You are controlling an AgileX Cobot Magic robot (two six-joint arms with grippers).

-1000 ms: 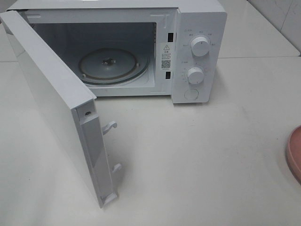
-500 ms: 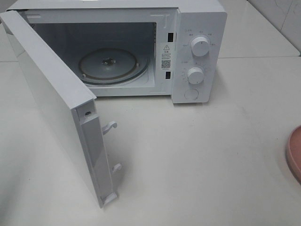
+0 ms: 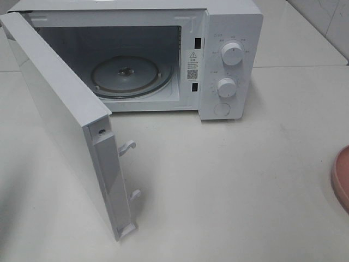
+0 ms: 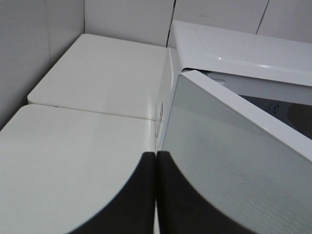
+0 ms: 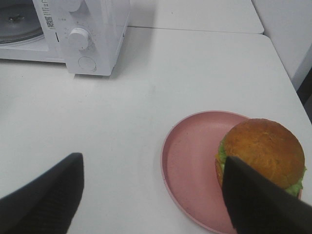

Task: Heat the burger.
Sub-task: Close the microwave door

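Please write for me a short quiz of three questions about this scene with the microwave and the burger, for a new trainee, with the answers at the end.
1. True or false: the microwave door stands open and the glass turntable inside is bare.
2. Where is the burger now? A) on the turntable B) on the pink plate C) between the right gripper's jaws
3. Fill in: the right gripper has its jaws ____, while the left gripper has its jaws together.

Key: 1 true. 2 B; the burger sits toward one side of the plate, on the table away from the microwave. 3 open.
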